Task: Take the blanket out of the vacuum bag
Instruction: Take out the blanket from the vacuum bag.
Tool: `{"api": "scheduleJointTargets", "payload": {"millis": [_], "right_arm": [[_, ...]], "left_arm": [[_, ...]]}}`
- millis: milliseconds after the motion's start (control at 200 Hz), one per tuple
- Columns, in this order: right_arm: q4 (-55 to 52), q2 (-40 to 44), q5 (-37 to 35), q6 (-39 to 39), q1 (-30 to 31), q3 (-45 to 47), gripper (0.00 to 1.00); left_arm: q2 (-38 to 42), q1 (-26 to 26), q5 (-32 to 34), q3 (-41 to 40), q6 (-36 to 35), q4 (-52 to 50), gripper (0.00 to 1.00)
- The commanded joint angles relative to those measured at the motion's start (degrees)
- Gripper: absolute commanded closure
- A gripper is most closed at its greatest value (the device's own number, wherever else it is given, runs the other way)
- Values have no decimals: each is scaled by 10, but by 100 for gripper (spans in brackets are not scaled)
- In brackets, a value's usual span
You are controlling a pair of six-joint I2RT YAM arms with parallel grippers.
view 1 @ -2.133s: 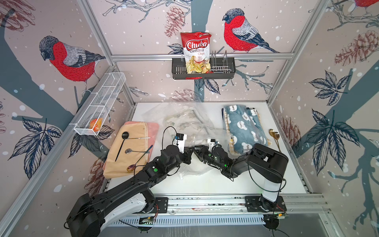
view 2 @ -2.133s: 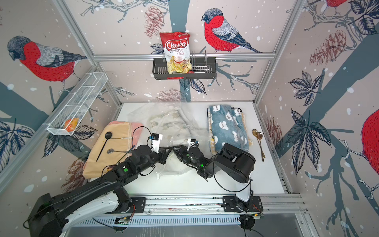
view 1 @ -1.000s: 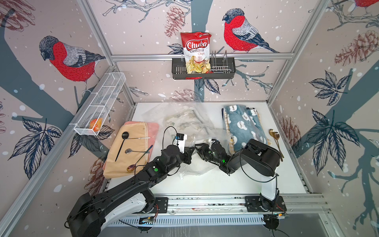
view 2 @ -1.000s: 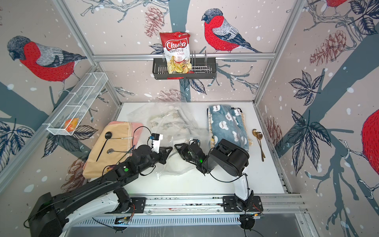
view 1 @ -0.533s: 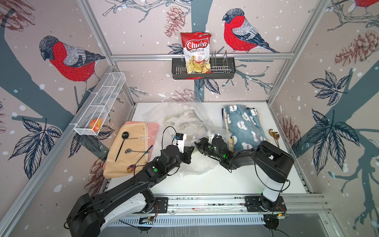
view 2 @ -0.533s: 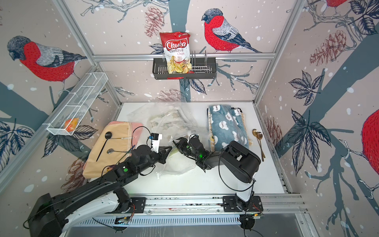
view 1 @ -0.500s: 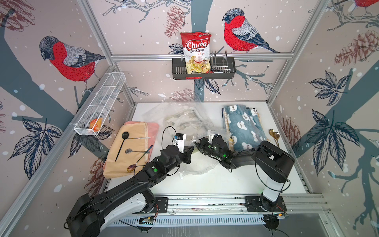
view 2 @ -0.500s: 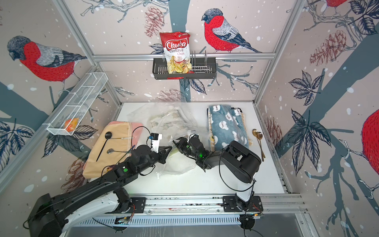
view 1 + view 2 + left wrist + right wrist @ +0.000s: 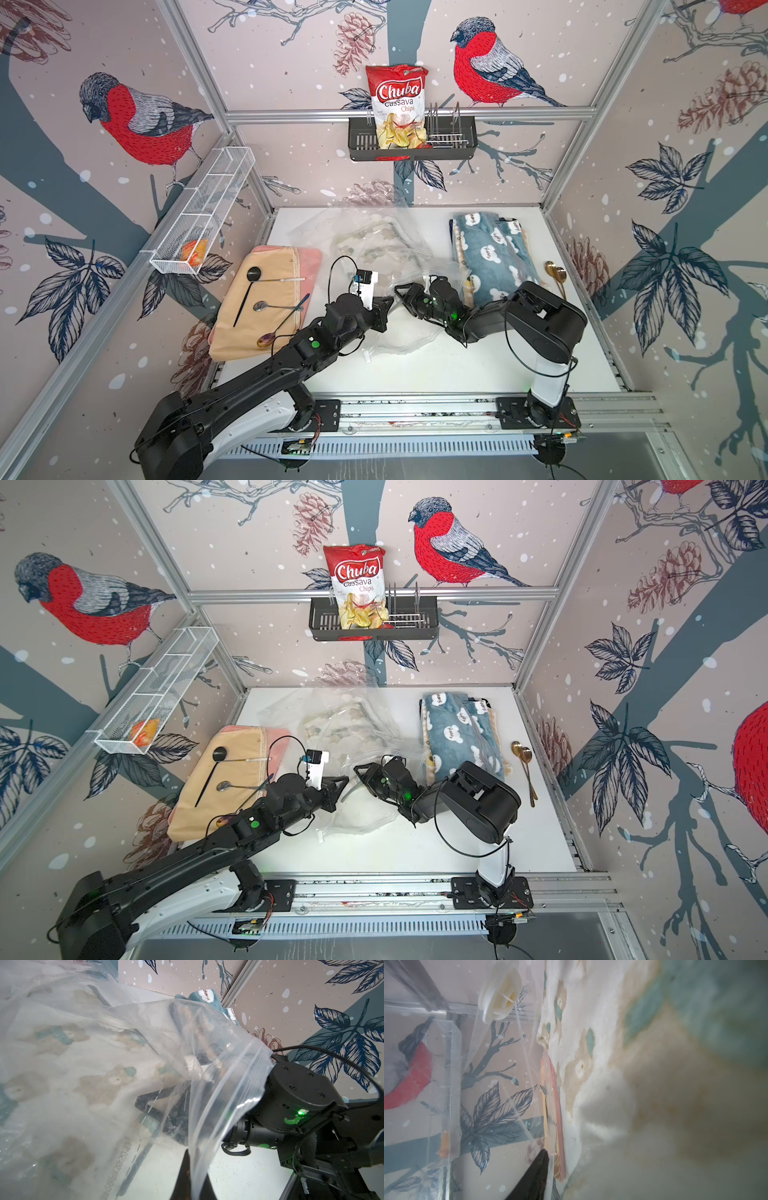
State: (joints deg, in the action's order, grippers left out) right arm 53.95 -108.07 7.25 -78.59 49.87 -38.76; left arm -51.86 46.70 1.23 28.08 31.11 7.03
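Two black grippers are seen meeting near the middle of the white table [image 9: 457,374] in both top views, at the near open end of the large clear crinkly plastic vacuum bag [image 9: 365,245], in which the pale bear-patterned blanket [image 9: 336,725] lies toward the far edge. From the left wrist, the left gripper [image 9: 190,1178] is seen clamped shut on the bag's zip-seal edge, with the right gripper [image 9: 164,1111] inside the plastic. From the right wrist, the blanket is shown close beside one dark fingertip [image 9: 537,1169]; the right jaws' opening cannot be told.
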Motion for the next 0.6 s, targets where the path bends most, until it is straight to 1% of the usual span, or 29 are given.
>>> {"api": "scheduleJointTargets", "payload": {"millis": [0, 95, 205, 325, 425, 475, 595], "right_arm": [[17, -10, 1, -9, -1, -6, 48], [3, -24, -1, -4, -7, -26, 47], [-23, -34, -1, 10, -17, -55, 50], [-38, -19, 1, 22, -23, -70, 60], [-55, 1, 6, 39, -21, -85, 73], [-65, 9, 7, 46, -18, -94, 76], [-80, 19, 7, 56, -18, -108, 79]], "left_arm": [[-2, 0, -10, 0, -2, 21, 98], [-3, 0, -9, 0, -2, 23, 98], [-3, 0, -10, 1, -2, 21, 98], [1, 0, -7, -1, -2, 19, 98], [2, 0, -6, -1, -2, 20, 98], [0, 0, -7, 2, -2, 19, 98], [3, 0, -5, 2, -3, 18, 98]]}}
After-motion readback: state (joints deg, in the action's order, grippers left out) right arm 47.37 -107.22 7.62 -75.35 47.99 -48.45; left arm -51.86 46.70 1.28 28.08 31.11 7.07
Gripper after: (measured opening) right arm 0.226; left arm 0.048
